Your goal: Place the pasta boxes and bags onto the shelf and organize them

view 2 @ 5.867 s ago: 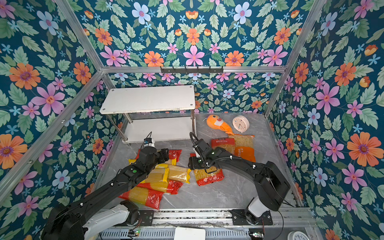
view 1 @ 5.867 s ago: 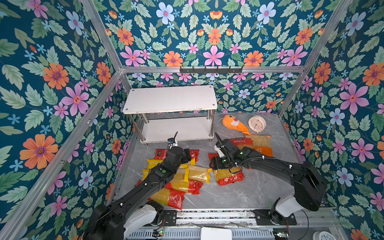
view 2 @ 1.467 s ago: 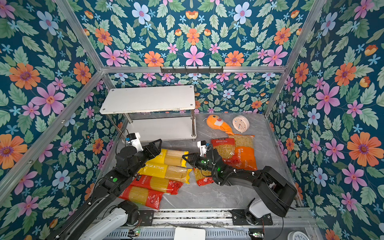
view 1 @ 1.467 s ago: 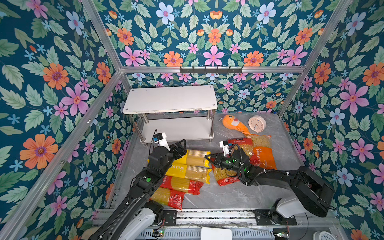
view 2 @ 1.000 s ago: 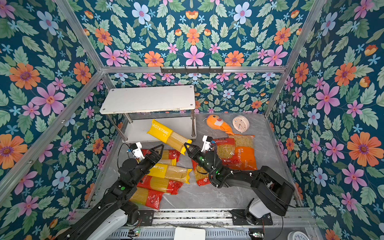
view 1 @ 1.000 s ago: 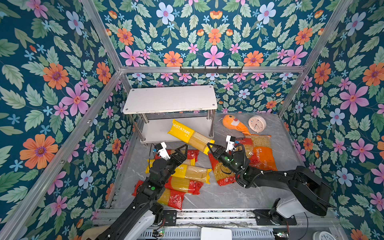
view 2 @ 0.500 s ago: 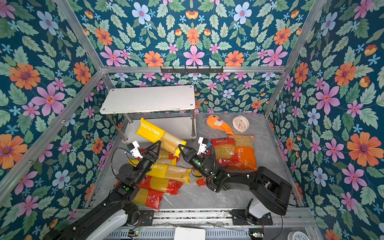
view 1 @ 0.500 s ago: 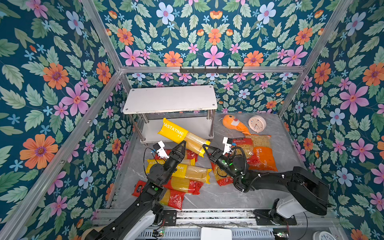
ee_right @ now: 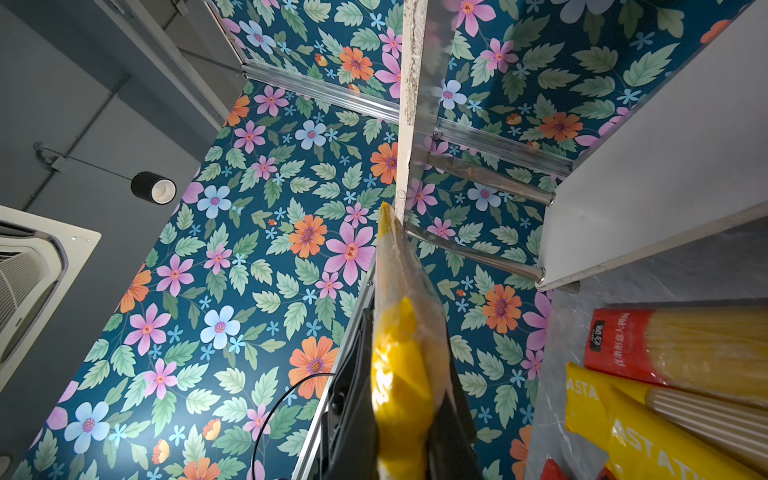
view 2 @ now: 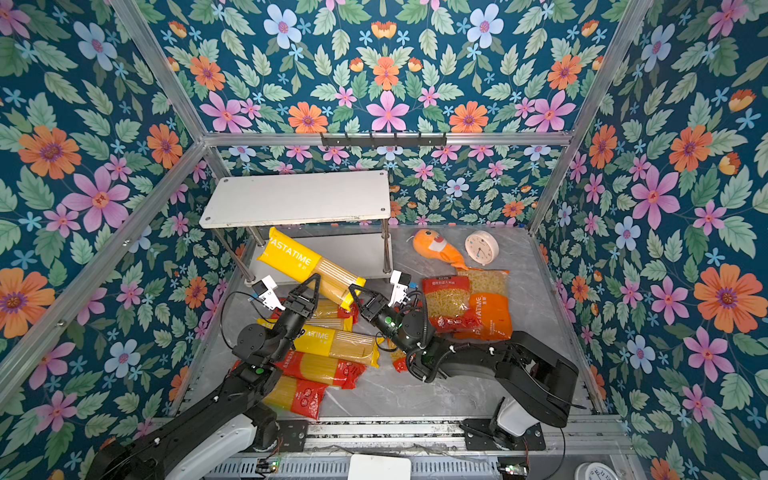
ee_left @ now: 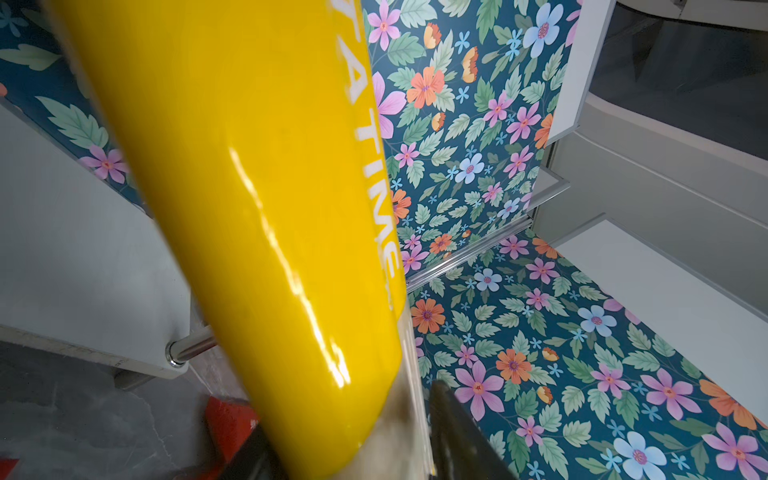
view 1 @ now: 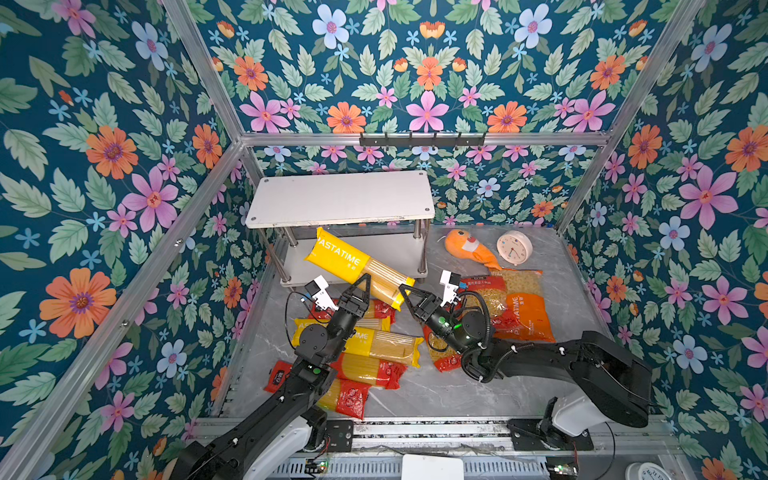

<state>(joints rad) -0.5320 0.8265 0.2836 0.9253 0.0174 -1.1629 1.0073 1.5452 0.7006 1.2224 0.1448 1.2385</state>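
Note:
A long yellow PASTATIME spaghetti pack (view 1: pixel 347 259) (view 2: pixel 297 258) hangs tilted in the air. Its upper end is by the front of the shelf (view 1: pixel 340 197) (view 2: pixel 297 199), just below the top board. My right gripper (view 1: pixel 409 293) (ee_right: pixel 403 432) is shut on the pack's lower end (ee_right: pixel 409 332). My left gripper (view 1: pixel 362 287) (ee_left: pixel 353 449) is closing around its middle (ee_left: pixel 249 208). Below them on the floor lie yellow (view 1: pixel 374 345) and red (view 1: pixel 368 370) spaghetti packs in a pile. A wide red bag (view 1: pixel 482 291) and an orange bag (view 1: pixel 528 309) lie to the right.
An orange plush fish (view 1: pixel 467 249) and a small white clock (view 1: pixel 514 248) sit at the back right. A black hook rail (view 1: pixel 422 139) hangs on the back wall. Another red bag (view 1: pixel 444 359) lies partly under my right arm. Chrome posts (view 1: pixel 423 253) stand at the shelf's corners.
The right gripper lifted the yellow pack off the pile and carried it left towards the shelf. The left gripper rose from the pile and is closing round the pack's middle.

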